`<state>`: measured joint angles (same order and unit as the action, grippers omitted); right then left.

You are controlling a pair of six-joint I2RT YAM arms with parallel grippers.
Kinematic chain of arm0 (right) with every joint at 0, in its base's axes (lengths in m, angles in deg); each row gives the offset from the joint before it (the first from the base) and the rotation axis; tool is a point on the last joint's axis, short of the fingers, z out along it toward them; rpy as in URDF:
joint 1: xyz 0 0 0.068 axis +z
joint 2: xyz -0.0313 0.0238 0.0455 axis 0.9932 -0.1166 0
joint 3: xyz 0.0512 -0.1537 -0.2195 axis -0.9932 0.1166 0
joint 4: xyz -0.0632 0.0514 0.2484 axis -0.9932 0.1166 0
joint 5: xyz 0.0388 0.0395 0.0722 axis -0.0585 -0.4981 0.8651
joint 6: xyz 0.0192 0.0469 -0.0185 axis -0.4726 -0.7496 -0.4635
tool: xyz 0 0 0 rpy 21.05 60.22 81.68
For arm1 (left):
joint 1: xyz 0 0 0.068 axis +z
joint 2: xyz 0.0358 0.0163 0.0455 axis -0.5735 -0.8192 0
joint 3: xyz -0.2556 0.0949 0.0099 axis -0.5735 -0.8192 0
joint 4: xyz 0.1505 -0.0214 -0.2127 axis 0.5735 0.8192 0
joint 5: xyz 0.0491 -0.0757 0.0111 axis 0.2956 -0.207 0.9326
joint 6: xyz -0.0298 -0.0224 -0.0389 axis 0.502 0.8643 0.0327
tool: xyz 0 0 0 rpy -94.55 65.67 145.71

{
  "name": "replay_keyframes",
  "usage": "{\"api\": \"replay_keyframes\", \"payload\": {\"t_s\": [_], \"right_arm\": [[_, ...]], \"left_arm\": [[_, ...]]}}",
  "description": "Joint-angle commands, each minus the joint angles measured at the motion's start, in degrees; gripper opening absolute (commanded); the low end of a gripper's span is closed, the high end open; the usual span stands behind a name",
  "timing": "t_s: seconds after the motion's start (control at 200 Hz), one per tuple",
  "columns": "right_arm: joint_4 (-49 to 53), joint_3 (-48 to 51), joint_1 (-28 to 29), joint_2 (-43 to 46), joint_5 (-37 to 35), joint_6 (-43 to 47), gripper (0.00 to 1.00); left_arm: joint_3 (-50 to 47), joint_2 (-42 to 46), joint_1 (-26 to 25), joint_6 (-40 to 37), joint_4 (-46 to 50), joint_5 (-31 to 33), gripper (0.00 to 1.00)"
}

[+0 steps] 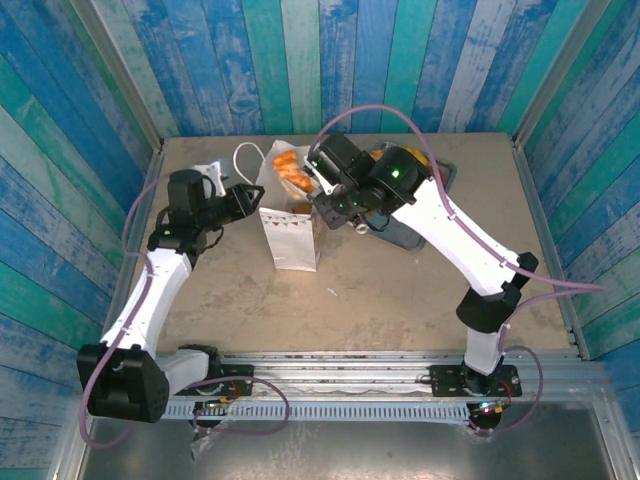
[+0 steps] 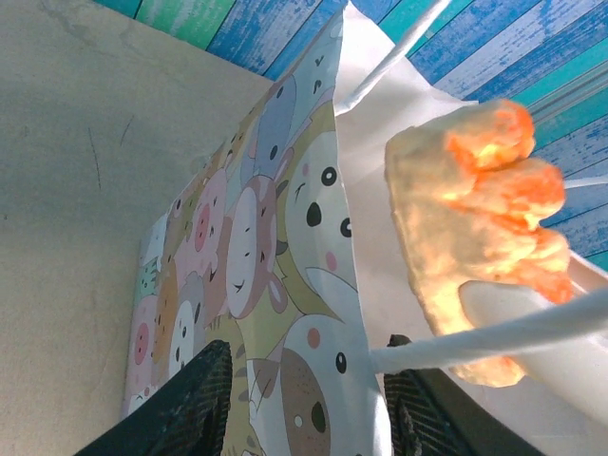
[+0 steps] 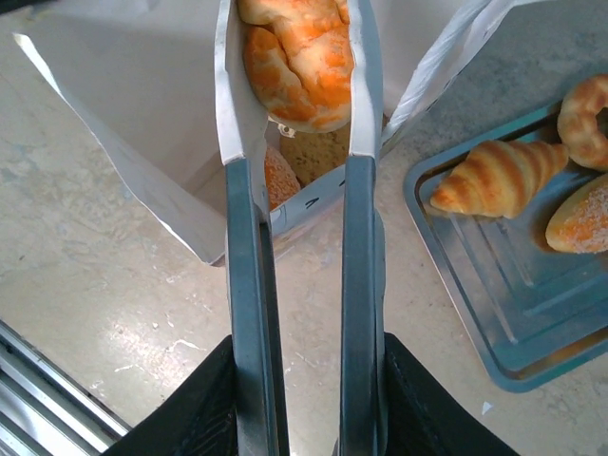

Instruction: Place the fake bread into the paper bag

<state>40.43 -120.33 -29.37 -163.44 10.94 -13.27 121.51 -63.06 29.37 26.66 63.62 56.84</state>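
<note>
The paper bag (image 1: 291,240) stands open at mid-table, with cartoon animals printed on its side (image 2: 256,247). My left gripper (image 1: 250,203) straddles the bag's left wall at the rim. One finger is outside and one inside, jaws (image 2: 306,408) apart, and a white cord handle (image 2: 494,332) crosses in front. My right gripper (image 3: 304,399) is shut on thin metal tongs (image 3: 243,285). The tongs pinch a golden-orange piece of fake bread (image 3: 299,62) over the bag's mouth (image 2: 475,218). Another piece (image 3: 280,178) lies inside the bag.
A flat grey metal tray (image 3: 503,313) lies right of the bag, partly under my right arm (image 1: 445,175). It holds a croissant (image 3: 499,176), a ring (image 3: 584,109) and an oval loaf (image 3: 579,217). Blue plank walls enclose the table.
</note>
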Motion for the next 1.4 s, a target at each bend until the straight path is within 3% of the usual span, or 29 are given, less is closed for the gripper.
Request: {"api": "replay_keyframes", "payload": {"t_s": [0.0,0.391,0.676,1.397], "right_arm": [[1.69,-2.04,0.32,-1.12,-1.65,-0.47,0.36],[2.60,-2.04,-0.05,-1.81,-2.30,-0.85,0.44],[1.26,-2.63,-0.58,-1.29,-2.01,-1.75,0.53],[-4.48,-1.01,-1.04,2.98,-2.26,-2.67,0.52]], "left_arm": [[-0.55,0.87,-0.13,-0.31,-0.41,0.56,0.44],[-0.55,1.23,-0.14,-0.14,-1.04,0.19,0.37],[-0.46,1.14,-0.13,-0.23,-1.10,-0.41,0.36],[-0.11,0.87,-0.10,-0.41,-1.30,-1.52,0.40]]}}
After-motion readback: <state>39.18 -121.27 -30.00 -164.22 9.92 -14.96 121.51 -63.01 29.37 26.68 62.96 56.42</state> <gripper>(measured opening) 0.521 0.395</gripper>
